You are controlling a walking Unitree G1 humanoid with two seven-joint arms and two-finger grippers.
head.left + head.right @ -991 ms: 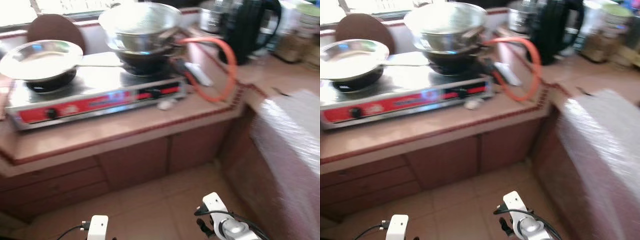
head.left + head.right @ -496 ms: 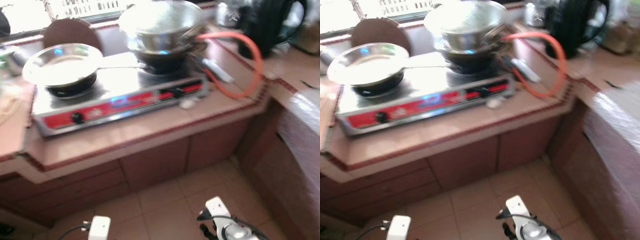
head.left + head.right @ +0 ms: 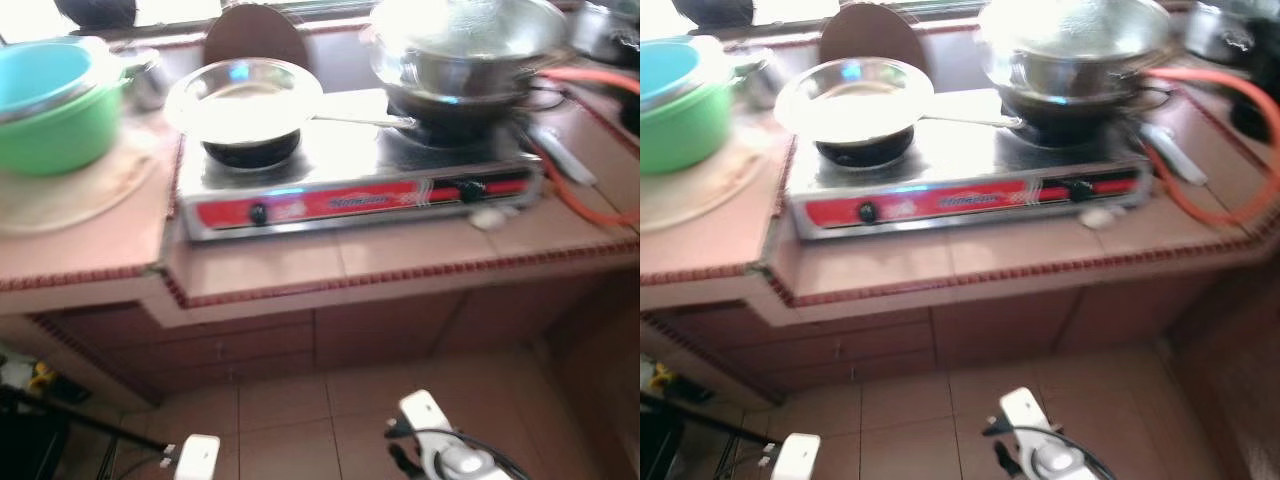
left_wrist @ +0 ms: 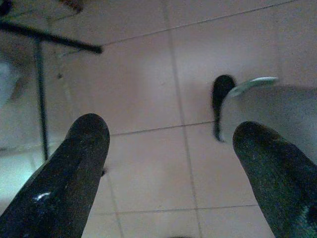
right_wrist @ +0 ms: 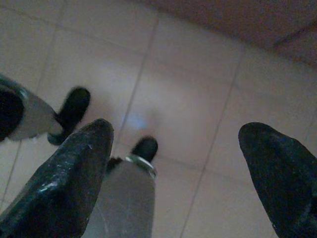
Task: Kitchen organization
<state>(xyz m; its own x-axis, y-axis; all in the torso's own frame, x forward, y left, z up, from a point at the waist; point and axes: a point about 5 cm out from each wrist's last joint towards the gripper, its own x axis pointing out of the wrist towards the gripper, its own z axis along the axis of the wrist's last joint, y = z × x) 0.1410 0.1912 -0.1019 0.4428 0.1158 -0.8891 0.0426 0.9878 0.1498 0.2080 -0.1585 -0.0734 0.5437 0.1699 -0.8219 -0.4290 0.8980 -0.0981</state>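
The robot seems only to approach the counter; both arms hang idle. The left gripper [image 4: 171,163] and right gripper [image 5: 178,168] are wide open, holding nothing. The shallow steel pan [image 3: 243,100] sits at 11 o'clock on the red-fronted steel stove [image 3: 350,195]; next, an arm probably must rise to it.

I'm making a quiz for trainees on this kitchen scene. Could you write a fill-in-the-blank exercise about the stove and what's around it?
1. The front panel of the two-burner gas stove is coloured ____.
2. The steel frying pan sits on the stove's ____ burner.
3. The hose running from the stove is coloured ____.
4. The blue bowl rests inside a ____ pot.

Missing words: red; left; orange; green
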